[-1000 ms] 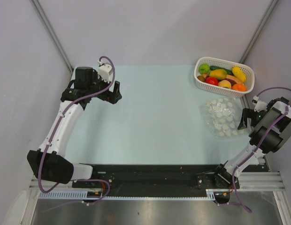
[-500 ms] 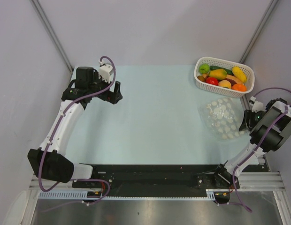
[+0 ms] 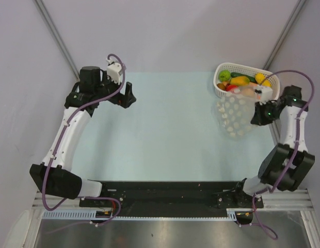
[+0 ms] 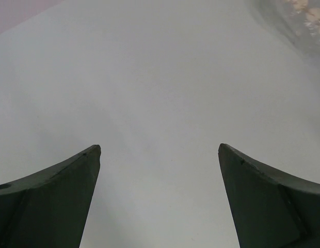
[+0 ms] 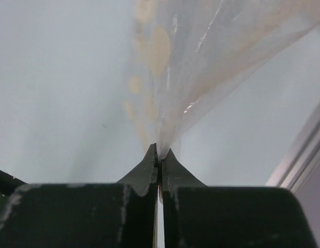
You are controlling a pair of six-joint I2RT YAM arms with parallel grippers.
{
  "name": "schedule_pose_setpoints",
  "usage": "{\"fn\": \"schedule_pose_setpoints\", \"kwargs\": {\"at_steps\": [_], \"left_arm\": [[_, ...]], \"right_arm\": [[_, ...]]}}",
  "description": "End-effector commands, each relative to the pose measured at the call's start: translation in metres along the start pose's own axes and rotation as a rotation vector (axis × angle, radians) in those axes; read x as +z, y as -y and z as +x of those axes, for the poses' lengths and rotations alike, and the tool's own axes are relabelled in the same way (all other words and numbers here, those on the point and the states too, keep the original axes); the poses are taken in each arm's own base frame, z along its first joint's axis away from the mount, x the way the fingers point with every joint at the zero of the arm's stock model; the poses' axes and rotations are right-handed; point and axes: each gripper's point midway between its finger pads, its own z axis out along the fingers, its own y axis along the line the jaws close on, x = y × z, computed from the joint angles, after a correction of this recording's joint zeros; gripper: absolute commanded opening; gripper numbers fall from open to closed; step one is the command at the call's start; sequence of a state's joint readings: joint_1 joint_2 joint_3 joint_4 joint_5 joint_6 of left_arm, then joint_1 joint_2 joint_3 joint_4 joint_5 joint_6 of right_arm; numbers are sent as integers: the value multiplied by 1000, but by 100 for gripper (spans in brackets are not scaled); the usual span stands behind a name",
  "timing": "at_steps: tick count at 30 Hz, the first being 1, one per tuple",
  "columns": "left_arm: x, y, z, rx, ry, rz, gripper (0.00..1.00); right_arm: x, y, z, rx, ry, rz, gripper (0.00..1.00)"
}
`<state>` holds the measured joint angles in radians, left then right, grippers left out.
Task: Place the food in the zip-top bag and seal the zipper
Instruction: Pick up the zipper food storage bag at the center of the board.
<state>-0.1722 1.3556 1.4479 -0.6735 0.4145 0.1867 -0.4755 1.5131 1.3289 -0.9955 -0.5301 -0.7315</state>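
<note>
The food point(image 3: 240, 80), small bright toy fruits and vegetables, lies in a white lattice basket point(image 3: 225, 67) at the back right. The clear dotted zip-top bag point(image 3: 233, 115) hangs off the table just in front of the basket, partly covering its near side. My right gripper point(image 3: 254, 114) is shut on the bag's right edge. In the right wrist view the film point(image 5: 201, 46) fans out from the pinched fingertips of that gripper point(image 5: 160, 151). The zipper strip I cannot make out. My left gripper point(image 3: 128, 96) hovers open at the back left, nothing between its fingers point(image 4: 72, 175). A corner of the bag point(image 4: 299, 15) shows far off.
The pale mat point(image 3: 170, 129) covers the table between the arms. A metal frame rail point(image 5: 299, 155) runs along the right edge close to my right gripper. Grey walls close in the left, right and back.
My right gripper closed on the bag's edge, then rose and swung toward the back, lifting the bag up against the basket. The left arm shifted only slightly.
</note>
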Motion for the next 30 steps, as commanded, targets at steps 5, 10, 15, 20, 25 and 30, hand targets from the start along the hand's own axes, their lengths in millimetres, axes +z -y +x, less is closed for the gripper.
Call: {"fn": "schedule_pose_setpoints", "kwargs": {"at_steps": [5,10,15,20,25,30], "left_arm": [[-15,51,-76,-72,259,255,100],[-31,94,-87,96,350,494,100],[-22,92,-81,121,277,485,100],[-12,114,-58,180,179,534,97],[-2,153,-30,239,74,608,91],[8,187,6,186,-77,706,80]], "right_arm": [[-28,-138,-84,-556,303,72,0],[-30,-179,-90,-929,413,169,0],[-41,-204,-92,-1261,614,392,0],[-73,-237,-108,-1496,960,617,0],[-73,-275,-86,-1657,1269,660,0],[-89,-291,-82,-1648,1465,736,0]]}}
